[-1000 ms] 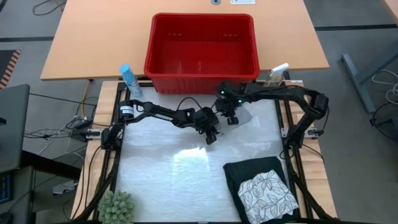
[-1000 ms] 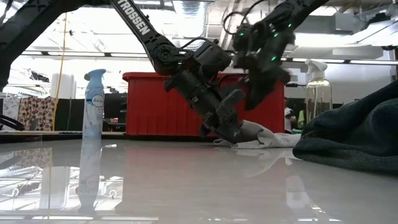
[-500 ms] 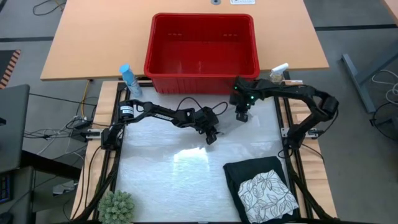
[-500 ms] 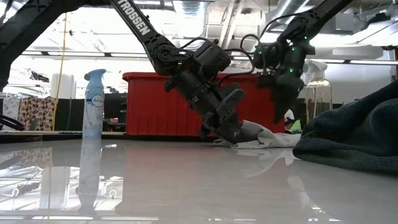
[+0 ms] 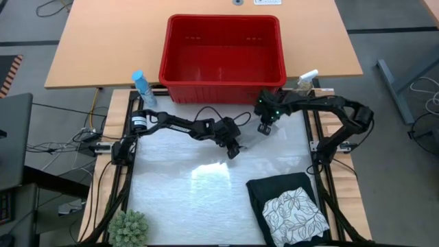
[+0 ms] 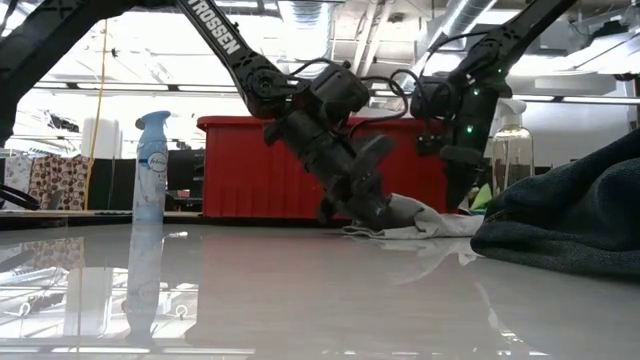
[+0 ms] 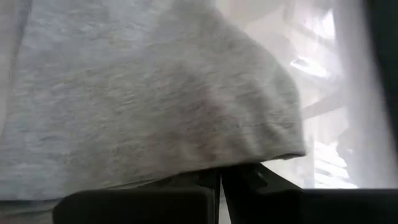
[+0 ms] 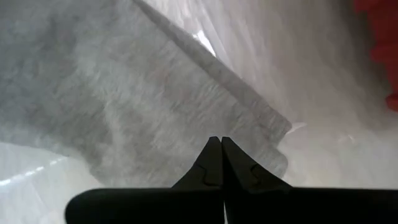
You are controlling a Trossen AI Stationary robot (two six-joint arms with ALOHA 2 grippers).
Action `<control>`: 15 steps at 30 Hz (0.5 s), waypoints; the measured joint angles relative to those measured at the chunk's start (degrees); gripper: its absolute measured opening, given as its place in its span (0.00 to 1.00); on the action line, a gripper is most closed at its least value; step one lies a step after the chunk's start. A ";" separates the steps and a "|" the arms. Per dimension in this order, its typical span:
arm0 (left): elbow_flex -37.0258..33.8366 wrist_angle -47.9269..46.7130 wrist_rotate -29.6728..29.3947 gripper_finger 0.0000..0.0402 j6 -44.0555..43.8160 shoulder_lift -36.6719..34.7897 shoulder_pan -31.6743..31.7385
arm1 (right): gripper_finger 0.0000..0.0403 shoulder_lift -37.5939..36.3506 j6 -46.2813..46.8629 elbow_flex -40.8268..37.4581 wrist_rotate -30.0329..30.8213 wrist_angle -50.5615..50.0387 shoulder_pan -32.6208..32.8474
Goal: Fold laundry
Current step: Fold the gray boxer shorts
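Folded dark jeans (image 5: 274, 189) with leaf-print cloth (image 5: 295, 214) lying stacked at near right table corner, looking done; small grey cloth (image 6: 415, 219) lying unfolded before red basket (image 5: 223, 86); left gripper (image 5: 233, 149) pinching grey cloth edge, fingers together; right gripper (image 5: 264, 128) hovering over cloth, fingers together, holding nothing.

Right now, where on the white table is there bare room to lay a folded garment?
Bare: the table's left half, between the plant and the folded jeans. Crowded: the far edge by the red basket, where both grippers meet the grey cloth.

A red basket (image 5: 223, 51), blue spray can (image 5: 142, 88), clear spray bottle (image 5: 306, 81) and small green plant (image 5: 129, 228).
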 joint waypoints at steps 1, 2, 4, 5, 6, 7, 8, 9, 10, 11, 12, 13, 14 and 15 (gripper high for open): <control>0.00 0.11 0.63 0.00 -0.82 -0.27 0.20 | 0.03 0.01 0.02 -0.26 0.00 0.10 0.00; -0.03 -0.21 1.55 0.00 -1.62 -0.56 0.38 | 0.03 0.01 0.04 -0.46 0.00 0.43 0.00; -0.04 -0.04 3.44 0.00 -3.34 -1.37 0.83 | 0.03 0.01 0.05 -0.65 0.00 0.75 -0.06; -0.04 0.12 4.82 0.00 -4.29 -1.75 1.06 | 0.03 0.01 0.05 -0.73 0.00 0.69 -0.23; -0.04 0.13 6.31 0.00 -5.27 -2.30 1.34 | 0.03 0.01 0.05 -0.75 0.00 0.57 -0.39; -0.04 -0.12 7.82 0.00 -6.16 -2.78 1.61 | 0.03 0.13 0.05 -0.75 0.00 0.70 -0.39; -0.04 -0.16 9.26 0.00 -6.95 -3.29 1.85 | 0.03 0.54 0.06 -0.74 0.00 1.05 -0.33; -0.04 -0.51 10.59 0.00 -7.84 -3.95 2.14 | 0.03 0.90 0.09 -0.73 0.00 1.26 -0.31; -0.04 -1.32 12.11 0.00 -8.60 -4.63 2.43 | 0.03 1.32 0.08 -0.73 0.00 1.15 -0.31; -0.04 -1.73 13.71 0.00 -9.44 -5.30 2.71 | 0.03 2.08 0.05 -0.74 0.00 1.17 -0.31; -0.02 -2.38 15.46 0.00 -10.09 -5.98 3.07 | 0.03 2.71 0.05 -0.73 -0.02 1.47 -0.31; 0.00 -3.71 17.41 0.00 -10.80 -6.69 3.41 | 0.03 3.11 0.07 -0.75 0.00 1.59 -0.30; 0.00 -4.85 19.54 0.00 -11.59 -7.31 3.77 | 0.03 3.62 0.07 -0.73 0.07 1.60 -0.17; 0.00 -5.87 21.64 0.00 -12.52 -7.78 4.16 | 0.03 3.85 0.07 -0.75 0.15 1.74 0.03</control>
